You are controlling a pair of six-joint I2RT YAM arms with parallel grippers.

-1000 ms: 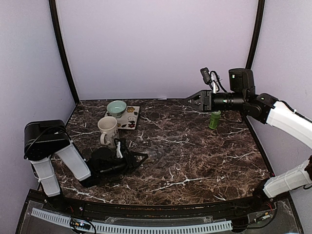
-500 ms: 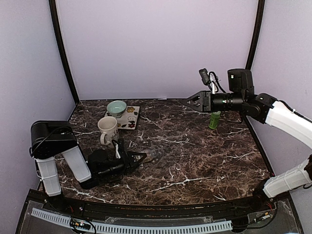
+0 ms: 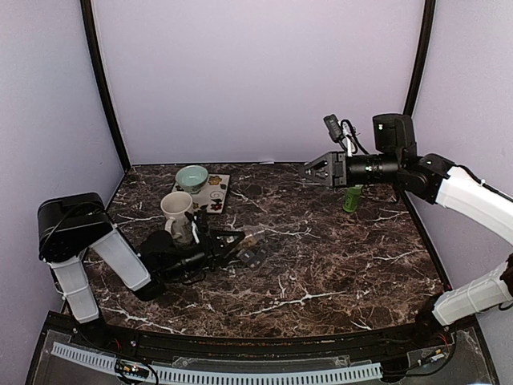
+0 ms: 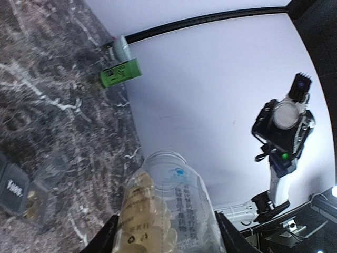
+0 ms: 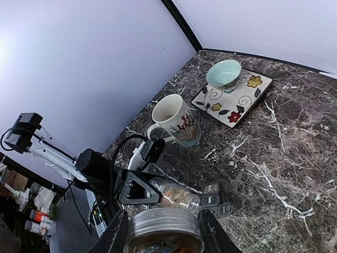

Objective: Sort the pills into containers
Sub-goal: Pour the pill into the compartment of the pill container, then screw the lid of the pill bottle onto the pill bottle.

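A: Getting anywhere with sorting the pills point(image 4: 143, 211)?

B: Barely beginning, judging by this. Seeing nearly all of them heaped as tan pieces inside the clear jar point(image 5: 176, 196). Possibly spotting a few tan bits in one compartment of the containers point(image 5: 211, 200), though squinting at something too small to call.

A: Leaving most of the job ahead, then?

B: Reckoning so: tipping out first, then sharing among the compartments.

A: And lying where, that dark grey strip?

B: Resting flat on the marble table point(image 3: 337, 273), just beside the jar's open mouth and near the flowered mug point(image 3: 177, 212).

A: Doing what with the left gripper point(image 3: 234, 247)?

B: Clasping the jar around its body at roughly half spread. Reaching low across the table, laying the jar nearly on its side, aiming the mouth rightward above the strip.

A: And the right gripper point(image 3: 315, 169)?

B: Hovering high toward the back, well apart from the strip, beside and above a green bottle point(image 3: 352, 197). Pinching a round lid point(image 5: 163, 232) at a partly spread width, pointing leftward, looking down over the mug and the jar.
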